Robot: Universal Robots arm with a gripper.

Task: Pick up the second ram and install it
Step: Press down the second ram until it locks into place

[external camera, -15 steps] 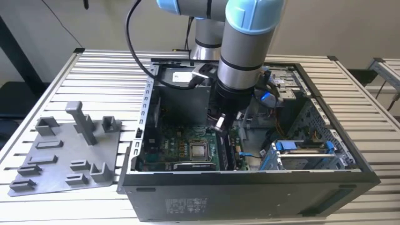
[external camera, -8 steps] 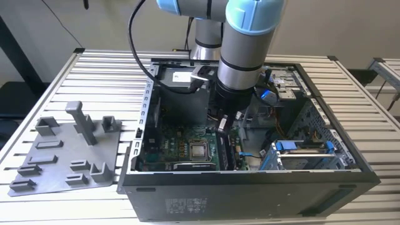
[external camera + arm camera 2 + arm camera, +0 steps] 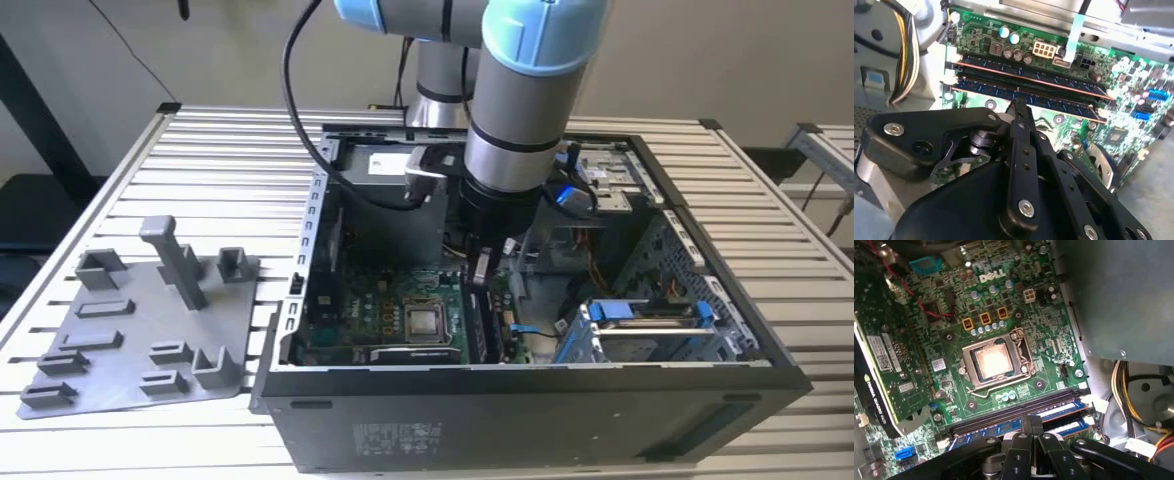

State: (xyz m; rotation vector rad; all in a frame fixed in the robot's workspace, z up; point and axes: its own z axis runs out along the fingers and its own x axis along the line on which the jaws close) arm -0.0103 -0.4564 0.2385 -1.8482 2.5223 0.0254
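In the second wrist view two long dark memory sticks stand in neighbouring slots on the green motherboard (image 3: 1054,120). The second ram (image 3: 1064,104) is the stick closer to the gripper, and the other stick (image 3: 1029,72) lies just beyond it. My gripper (image 3: 1018,104) is shut, its narrow tips together and resting at the top edge of the second ram near its middle. The first wrist view has the gripper (image 3: 1031,421) over the blue-labelled sticks (image 3: 994,431), beside two bare black slots (image 3: 1014,411). In the exterior view the gripper (image 3: 481,272) reaches down into the open computer case (image 3: 534,400).
The processor socket (image 3: 994,362) lies beyond the slots, with a graphics card (image 3: 884,365) further off. Yellow cable bundles (image 3: 909,55) hang near one end of the sticks. A blue drive cage (image 3: 641,320) fills the case's corner. A grey holder tray (image 3: 134,330) lies outside the case at the exterior view's left.
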